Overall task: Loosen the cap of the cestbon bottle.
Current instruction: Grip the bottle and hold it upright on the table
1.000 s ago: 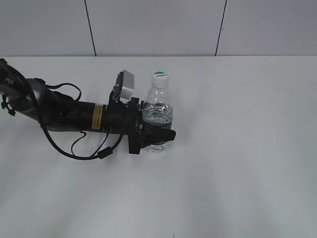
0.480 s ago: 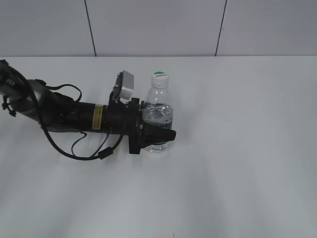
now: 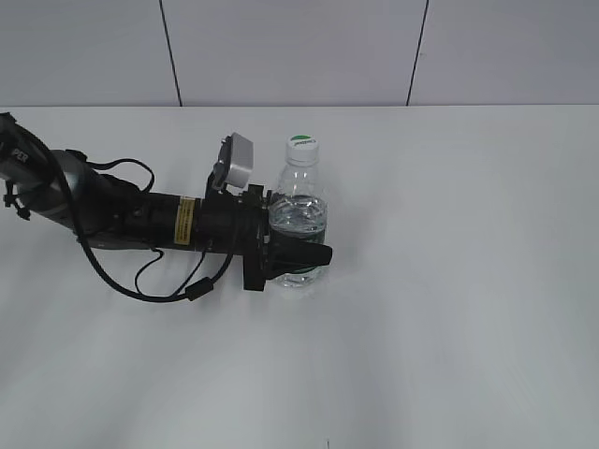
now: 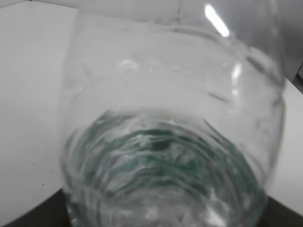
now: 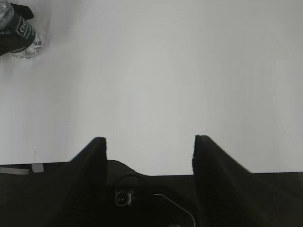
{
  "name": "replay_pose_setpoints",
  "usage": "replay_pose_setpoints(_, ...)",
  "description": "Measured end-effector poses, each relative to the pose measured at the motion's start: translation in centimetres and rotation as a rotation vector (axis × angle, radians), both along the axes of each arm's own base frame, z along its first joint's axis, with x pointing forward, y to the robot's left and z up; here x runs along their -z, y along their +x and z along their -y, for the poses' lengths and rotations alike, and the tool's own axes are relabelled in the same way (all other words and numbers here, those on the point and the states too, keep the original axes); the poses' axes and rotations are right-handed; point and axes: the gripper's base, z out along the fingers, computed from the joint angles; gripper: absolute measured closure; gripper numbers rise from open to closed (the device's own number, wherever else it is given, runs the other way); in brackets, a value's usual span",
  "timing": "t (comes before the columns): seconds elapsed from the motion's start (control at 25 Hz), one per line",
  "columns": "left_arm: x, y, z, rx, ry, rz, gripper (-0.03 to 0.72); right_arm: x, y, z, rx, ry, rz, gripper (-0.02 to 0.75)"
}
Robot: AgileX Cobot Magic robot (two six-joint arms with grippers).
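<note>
The cestbon bottle (image 3: 299, 208) stands upright on the white table, clear with a dark green label low down. Its white cap (image 3: 302, 143) with a green logo sits on the neck, untouched. My left gripper (image 3: 314, 245) reaches in from the left and is shut on the bottle's lower body, with one black finger across the front of the label. In the left wrist view the bottle (image 4: 170, 142) fills the frame, close and blurred. My right gripper (image 5: 150, 138) is open above bare table, far from the bottle (image 5: 24, 41), which shows small at the top left corner.
The white table (image 3: 449, 309) stretches wide to the right and front of the bottle. A grey panelled wall (image 3: 299, 47) closes the back. The left arm's cables (image 3: 164, 281) loop on the table at the left.
</note>
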Motion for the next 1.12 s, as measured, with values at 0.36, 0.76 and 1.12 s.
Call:
replay_pose_setpoints(0.36,0.0,0.0,0.0,0.000,0.000,0.000,0.276,-1.3,6.9,-1.6,0.001,0.123,-0.225,0.297)
replay_pose_setpoints(0.76,0.0,0.0,0.0,0.004,-0.002,0.000,0.276,-1.6,14.5,-2.9,0.019,0.204,-0.415,0.297)
replay_pose_setpoints(1.12,0.0,0.0,0.0,0.004,-0.001,0.000,0.276,-3.0,20.2,-3.6,0.026,0.218,-0.481,0.297)
